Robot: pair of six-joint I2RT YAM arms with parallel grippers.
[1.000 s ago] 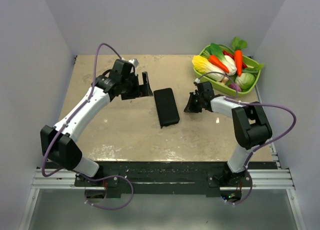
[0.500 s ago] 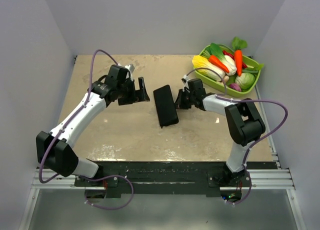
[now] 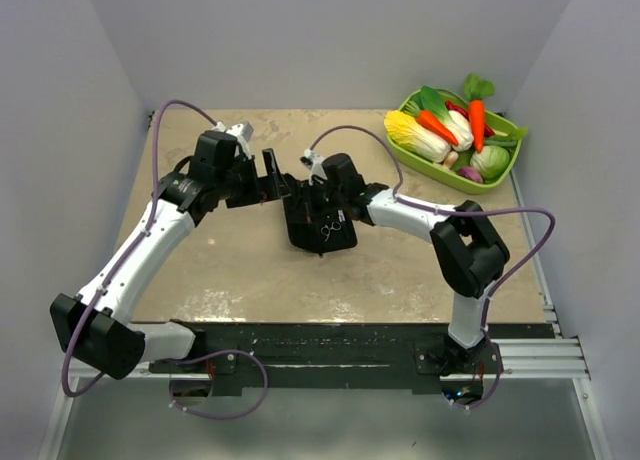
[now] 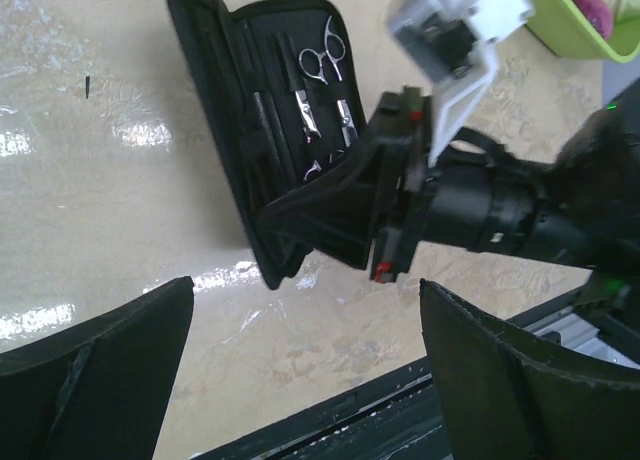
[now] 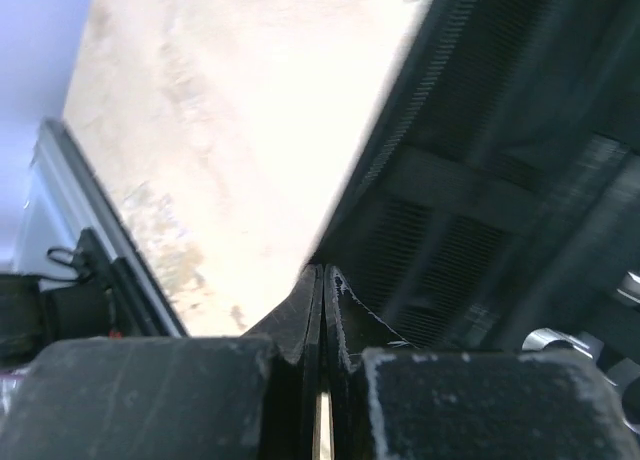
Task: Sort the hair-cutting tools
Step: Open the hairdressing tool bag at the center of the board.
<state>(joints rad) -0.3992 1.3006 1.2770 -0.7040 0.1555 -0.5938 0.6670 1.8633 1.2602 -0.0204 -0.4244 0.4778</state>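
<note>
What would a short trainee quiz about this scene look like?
1. True or false: the black case lies folded shut.
2. Which push the case's flap? A) left fingers B) right fingers C) both
3. Fill in: the silver tools strapped inside the case are ____.
Key: 1 false, it is open. 2 B; the left fingers are spread apart, holding nothing. 3 scissors.
</note>
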